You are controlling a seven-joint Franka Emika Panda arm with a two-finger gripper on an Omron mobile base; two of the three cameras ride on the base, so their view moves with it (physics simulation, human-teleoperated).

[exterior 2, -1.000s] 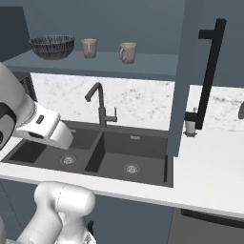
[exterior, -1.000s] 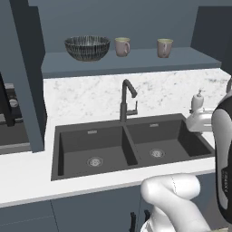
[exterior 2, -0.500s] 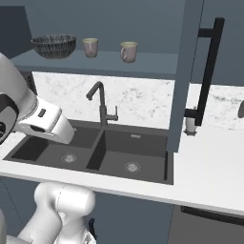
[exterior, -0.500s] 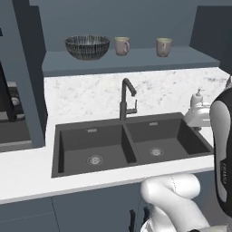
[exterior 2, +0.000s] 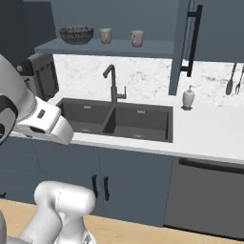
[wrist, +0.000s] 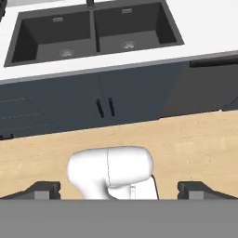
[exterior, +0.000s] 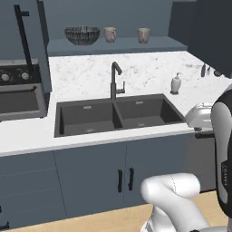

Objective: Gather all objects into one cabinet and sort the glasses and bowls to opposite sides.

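On the floor of the wide slate-blue cabinet (exterior: pixel 122 45) (exterior 2: pixel 114 47) above the sink stand a dark striped bowl (exterior: pixel 82 34) (exterior 2: pixel 76 34) at the left and two beige mugs (exterior: pixel 110 34) (exterior: pixel 143 35) to its right, also seen as mugs (exterior 2: pixel 106 34) (exterior 2: pixel 137 37) in the right base view. My gripper (wrist: pixel 119 190) is open, its dark fingertips (wrist: pixel 44 189) far apart with nothing between them. It looks down at the wooden floor and the sink front, far from the shelf.
A double black sink (exterior: pixel 118 115) (exterior 2: pixel 116 119) (wrist: pixel 93 32) with a dark faucet (exterior: pixel 115 79) sits in the white counter. A soap dispenser (exterior: pixel 176 84) (exterior 2: pixel 188 97) stands to the right, a dark appliance (exterior: pixel 18 90) (exterior 2: pixel 44 74) to the left. An open cabinet door (exterior 2: pixel 188 43) hangs right of the shelf.
The whole picture has shifted: the base has backed away from the counter, so the lower cabinet doors and wooden floor now show. The bowl and mugs stand as before.
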